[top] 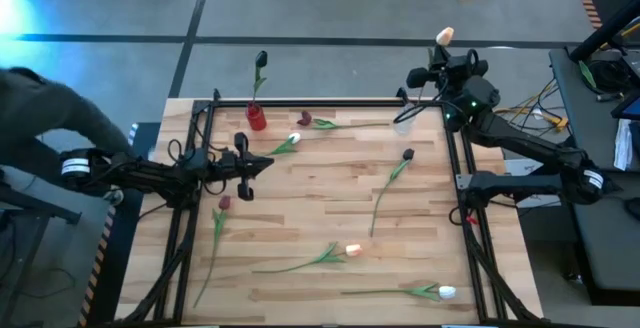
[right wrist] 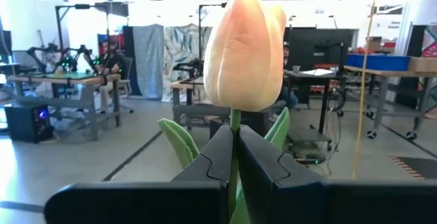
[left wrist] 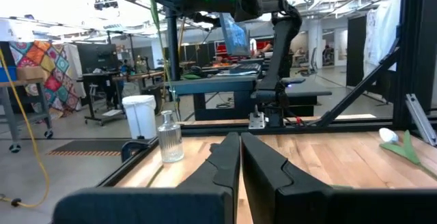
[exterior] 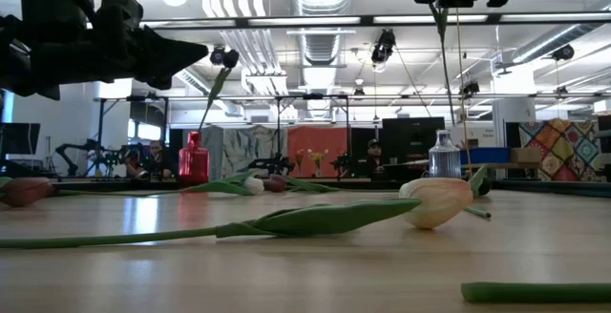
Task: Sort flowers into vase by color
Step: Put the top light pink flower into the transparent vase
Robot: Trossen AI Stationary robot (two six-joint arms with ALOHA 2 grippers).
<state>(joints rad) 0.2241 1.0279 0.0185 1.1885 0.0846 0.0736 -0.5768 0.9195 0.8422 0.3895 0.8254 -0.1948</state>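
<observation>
My right gripper (top: 441, 60) is raised over the table's far right corner, shut on a peach tulip (right wrist: 246, 50). Below it stands a clear glass vase (top: 404, 121) (exterior: 442, 156). A red vase (top: 256, 118) (exterior: 193, 157) at the far edge holds one dark tulip (top: 261, 60). My left gripper (top: 262, 164) hovers shut over the table's left middle, holding nothing. Loose tulips lie flat on the wood: white (top: 290, 141), maroon (top: 305, 120), dark (top: 408, 154), maroon (top: 224, 203), peach (top: 352, 251) and white (top: 445, 292). My right gripper pinches the peach tulip's stem (right wrist: 234, 125) just under the head, between its two fingers (right wrist: 213, 157), which lie across the stem. The head stands up above the fingers and the flower is lifted clear. The stem (exterior: 440, 22) hangs down toward the clear vase; I cannot tell whether its end is inside.
A black frame (top: 330, 102) runs around the wooden table. The right arm (top: 520, 143) reaches along the right edge. A person's dark trouser leg shows at the left, beyond the table. Bare wood (top: 300, 193) lies between the scattered flowers.
</observation>
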